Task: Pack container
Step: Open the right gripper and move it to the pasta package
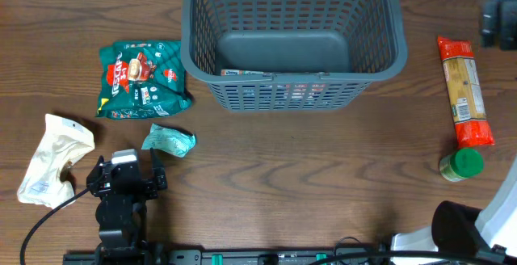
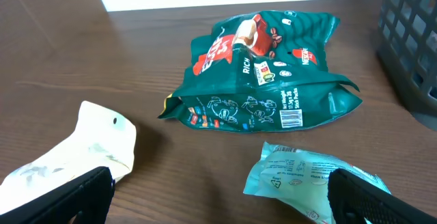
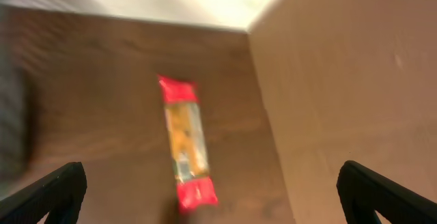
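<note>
The container [image 1: 292, 39], a large dark grey lattice basket, stands at the back middle of the table; a corner of the container [image 2: 413, 39] shows at the right of the left wrist view. My left gripper [image 1: 127, 172] hovers open at the front left. Between its fingers lies bare wood, with a small teal packet [image 2: 293, 179] by the right finger and a white pouch [image 2: 82, 149] by the left. A green coffee bag [image 2: 263, 67] lies beyond them. My right gripper [image 3: 215, 197] is open above a red and yellow packet [image 3: 184, 142], holding nothing; that view is blurred.
The red and yellow packet [image 1: 464, 91] lies along the right edge, with a green-lidded jar [image 1: 461, 164] just in front of it. My right gripper shows at the back right corner. The right arm's base [image 1: 464, 229] fills the front right.
</note>
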Motion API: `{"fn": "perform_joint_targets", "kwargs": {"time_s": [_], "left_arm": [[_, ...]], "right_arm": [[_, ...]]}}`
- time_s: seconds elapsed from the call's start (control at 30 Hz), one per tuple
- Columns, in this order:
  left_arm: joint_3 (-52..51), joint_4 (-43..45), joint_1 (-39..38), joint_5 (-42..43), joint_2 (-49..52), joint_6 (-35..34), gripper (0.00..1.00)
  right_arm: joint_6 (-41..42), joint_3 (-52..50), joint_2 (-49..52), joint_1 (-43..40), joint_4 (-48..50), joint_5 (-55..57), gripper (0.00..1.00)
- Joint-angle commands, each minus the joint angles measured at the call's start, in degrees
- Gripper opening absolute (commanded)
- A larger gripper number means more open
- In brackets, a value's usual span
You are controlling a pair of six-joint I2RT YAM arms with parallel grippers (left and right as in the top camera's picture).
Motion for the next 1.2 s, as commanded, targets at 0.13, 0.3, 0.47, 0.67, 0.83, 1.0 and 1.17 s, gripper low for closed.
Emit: {"fn": "perform_joint_targets", "kwargs": {"time_s": [0.13,0.3,0.47,0.67,0.83,1.0,1.17], "left_arm": [[-1.16,-0.28,-0.24,-0.24,-0.39,0.96,0.99],[-1.16,-0.28,-0.24,-0.24,-0.39,0.96,0.98],[-1.16,-0.28,-0.24,-0.24,-0.39,0.96,0.98],[-1.16,-0.28,-0.24,-0.24,-0.42,0.96,0.99],[-1.16,-0.28,-0.24,-0.24,-0.42,0.98,0.99],[-1.16,-0.28,-0.24,-0.24,-0.39,0.96,0.98],[-1.16,-0.28,-0.24,-0.24,-0.39,0.96,0.98]], "right_arm": [[-0.31,-5.27,3.72,-11.39,0.55,-9.99,0.97],[-1.57,-10.19,7.41,-14.97,2.93,-12.33,0.9],[-1.97,-15.74,13.05,-15.47,6.45,-12.46,0.89],[-4.85,-21.77,21.29,-15.43,10.25,-15.37,0.99],[-5.46,-26.86,26.97,-15.47,14.08,-15.3,0.99],[-5.77,-32.3,29.73,-15.58,19.06,-15.34,0.99],[-6.32,-38.25,29.86,-15.65,25.11,-15.3,0.99]]}}
